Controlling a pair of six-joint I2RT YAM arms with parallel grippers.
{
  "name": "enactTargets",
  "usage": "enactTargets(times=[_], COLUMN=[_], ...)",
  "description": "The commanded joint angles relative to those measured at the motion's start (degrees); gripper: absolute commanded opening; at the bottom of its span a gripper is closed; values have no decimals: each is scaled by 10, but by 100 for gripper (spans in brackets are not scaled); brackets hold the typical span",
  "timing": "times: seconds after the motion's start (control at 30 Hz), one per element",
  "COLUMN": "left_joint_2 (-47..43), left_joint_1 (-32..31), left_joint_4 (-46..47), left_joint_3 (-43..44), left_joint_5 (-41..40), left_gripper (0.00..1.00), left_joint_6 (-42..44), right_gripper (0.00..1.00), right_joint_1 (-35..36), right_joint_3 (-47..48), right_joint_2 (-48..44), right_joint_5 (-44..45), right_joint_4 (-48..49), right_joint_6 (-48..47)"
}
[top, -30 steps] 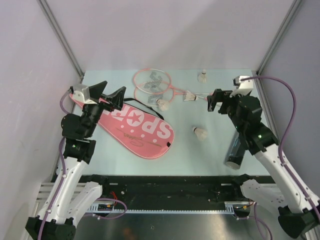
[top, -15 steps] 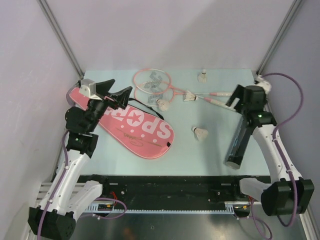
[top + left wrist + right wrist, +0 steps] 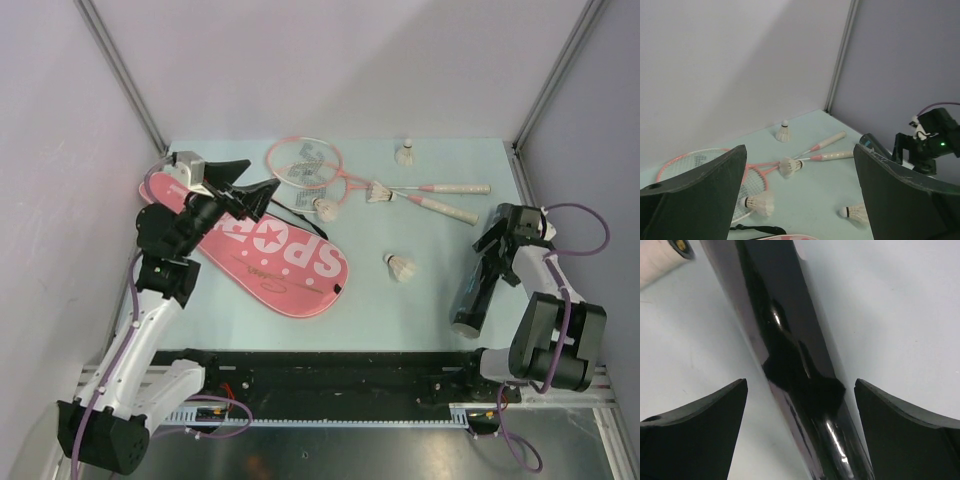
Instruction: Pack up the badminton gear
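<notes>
Near the right edge, the right claw (image 3: 800, 382) had swung back from the rackets (image 3: 455, 188) and sat wide open over the dark tube (image 3: 780, 315), not squeezing it. The left claw (image 3: 256, 180), open too, hung over the pink bag (image 3: 290, 255). The shuttlecocks (image 3: 401, 266) lay loose; nothing was packed yet.

glossy dark tube (image 3: 800, 360) lies between the spread jaws, untouched.

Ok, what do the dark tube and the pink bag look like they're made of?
The tube looks like glossy hard plastic: sharp highlights and reflections run along its black wall. The bag looks like matte fabric or soft vinyl: flat pink surface, printed white lettering, no glare. Looks alone can't settle either.
</notes>
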Motion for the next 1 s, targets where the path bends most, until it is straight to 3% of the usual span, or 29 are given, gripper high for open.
enactTargets(times=[0.0, 0.2, 0.4, 0.5, 0.63, 0.7, 0.83, 0.97], left_joint_2=[7, 28, 37, 43, 61, 78, 126, 173], left_joint_1=[-13, -18, -18, -18, -19, -19, -20, -29], left_joint_4=[12, 11, 12, 12, 12, 12, 13, 21], left_joint_3=[23, 32, 35, 35, 39, 43, 61, 69], left_joint_5=[34, 66, 72, 73, 85, 93, 136, 140], left_gripper=[92, 89, 88, 88, 88, 89, 94, 99], left_joint_6=[-15, -34, -44, -50, -75, -87, -164, -232], right_gripper=[90, 79, 58, 45, 32, 31, 29, 26], right_joint_1=[-4, -4, -4, 27, 123, 180, 338, 474], right_joint_3=[-33, -70, -92, -91, -42, -19, 39, 79], right_joint_2=[21, 22, -12, -81, -149, -158, -141, -115], right_joint_5=[-33, -28, 7, 32, 96, 104, 80, 28], right_joint_4=[90, 141, 161, 179, 173, 188, 247, 291], right_joint_6=[2, -9, -30, -68, -117, -183, -321, -374])
